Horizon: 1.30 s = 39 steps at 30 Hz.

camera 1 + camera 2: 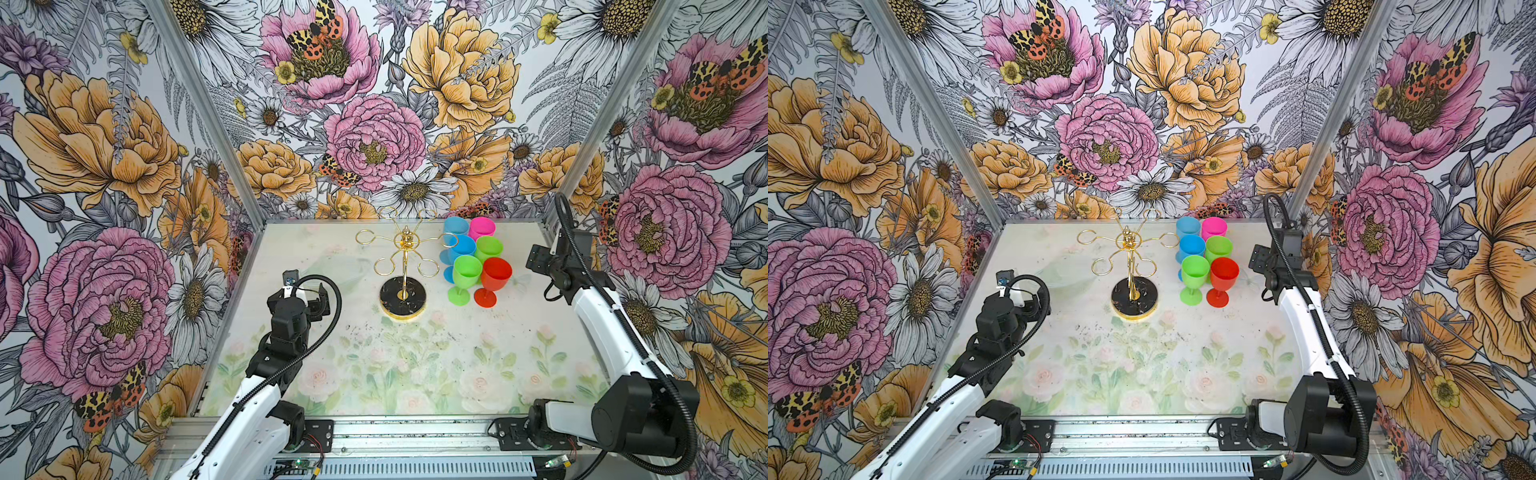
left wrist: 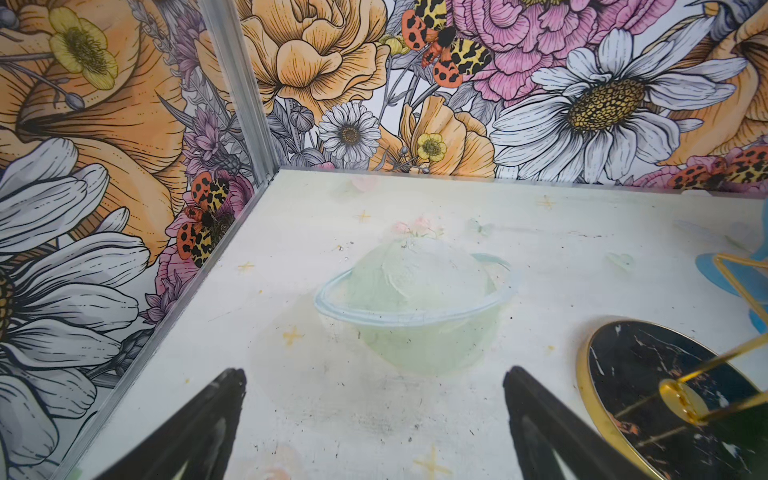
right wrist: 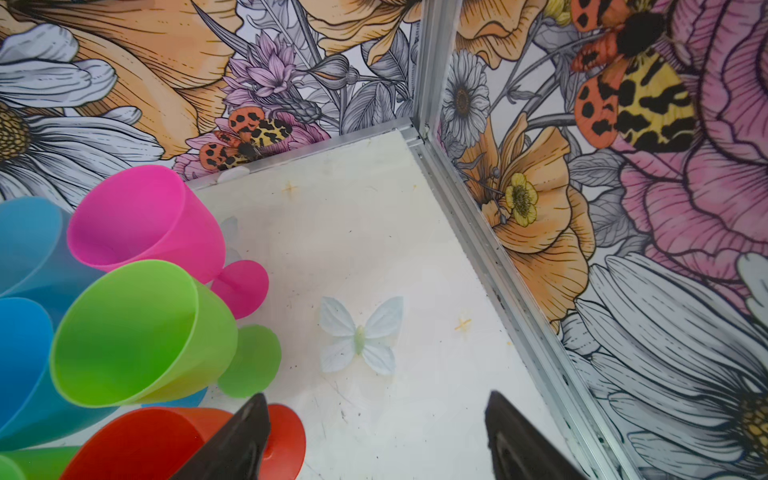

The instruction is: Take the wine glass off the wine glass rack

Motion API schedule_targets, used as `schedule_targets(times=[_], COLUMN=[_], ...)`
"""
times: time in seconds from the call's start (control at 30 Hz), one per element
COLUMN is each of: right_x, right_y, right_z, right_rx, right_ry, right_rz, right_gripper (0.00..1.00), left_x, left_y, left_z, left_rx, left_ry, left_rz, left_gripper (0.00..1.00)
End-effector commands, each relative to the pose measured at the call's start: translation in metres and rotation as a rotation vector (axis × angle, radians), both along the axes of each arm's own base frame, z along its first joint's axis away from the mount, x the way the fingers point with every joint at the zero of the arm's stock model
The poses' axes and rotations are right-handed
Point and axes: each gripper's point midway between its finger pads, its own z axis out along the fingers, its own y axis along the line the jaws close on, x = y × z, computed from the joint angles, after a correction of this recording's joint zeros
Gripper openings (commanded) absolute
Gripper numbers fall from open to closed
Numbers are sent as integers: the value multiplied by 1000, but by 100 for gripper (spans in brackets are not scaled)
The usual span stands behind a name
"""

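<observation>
The wine glass rack, thin gold wire on a round black gold-rimmed base, stands mid-table with all its loops bare. Several coloured plastic wine glasses stand upright in a cluster just right of it. The red wine glass is the front one, beside a green one. My right gripper is open just right of the red glass, nothing between its fingers. My left gripper is open over bare table left of the rack.
Blue, pink and green glasses stand behind the red one. The floral back and side walls with aluminium posts close in the table. The right wall lies close to my right gripper.
</observation>
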Motion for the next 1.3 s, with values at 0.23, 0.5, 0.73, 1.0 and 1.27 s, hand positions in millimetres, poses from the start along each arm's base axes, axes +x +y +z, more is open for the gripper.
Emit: schedule_targets(times=[0.23, 0.5, 0.73, 1.0, 1.27], right_x=[26, 21, 18, 20, 13], right_y=[-20, -18, -12, -3, 7], right_z=[-34, -76, -100, -100, -94], right_rx=[-49, -28, -23, -64, -121], right_ry=[-146, -173, -184, -239, -290], right_rz=[-57, -69, -55, -29, -18], right_gripper=[89, 93, 95, 97, 99], left_x=[40, 58, 71, 87, 94], left_y=[8, 1, -4, 3, 18], left_z=[-16, -44, -57, -61, -75], left_rx=[-25, -2, 19, 69, 32], left_ry=[-84, -80, -92, -62, -95], left_rz=[-42, -79, -106, -93, -65], left_gripper=[99, 99, 99, 98, 99])
